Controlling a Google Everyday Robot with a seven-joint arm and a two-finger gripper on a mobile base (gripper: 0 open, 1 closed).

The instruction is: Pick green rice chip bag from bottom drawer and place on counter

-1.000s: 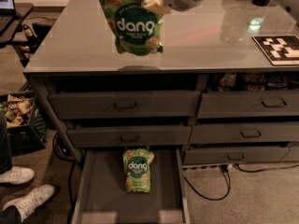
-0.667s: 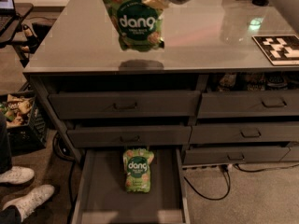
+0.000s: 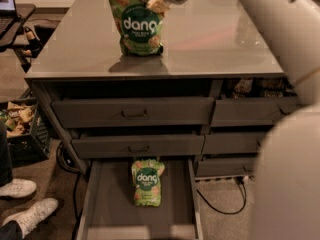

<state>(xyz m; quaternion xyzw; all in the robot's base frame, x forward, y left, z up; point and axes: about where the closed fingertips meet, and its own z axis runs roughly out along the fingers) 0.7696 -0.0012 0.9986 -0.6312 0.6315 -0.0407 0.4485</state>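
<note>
The green rice chip bag (image 3: 137, 24) is upright over the left part of the counter (image 3: 220, 39), its bottom edge at or just above the surface, its shadow right beneath it. My gripper (image 3: 158, 2) is shut on the bag's top right corner, reaching in from the upper right. Its identical twin pouch (image 3: 147, 181) lies flat in the open bottom drawer (image 3: 110, 204), near the back.
My arm and body (image 3: 290, 149) fill the right side. Two handled drawers (image 3: 132, 113) above the bottom one stand slightly open. A crate of snack bags (image 3: 20, 126) and a person's white shoes (image 3: 22, 201) are at the left. A cable (image 3: 225, 206) lies on the floor.
The held bag has come down closer to the counter, with its shadow now meeting its bottom edge. My arm has swung into the right of the view. The pouch in the drawer has not moved.
</note>
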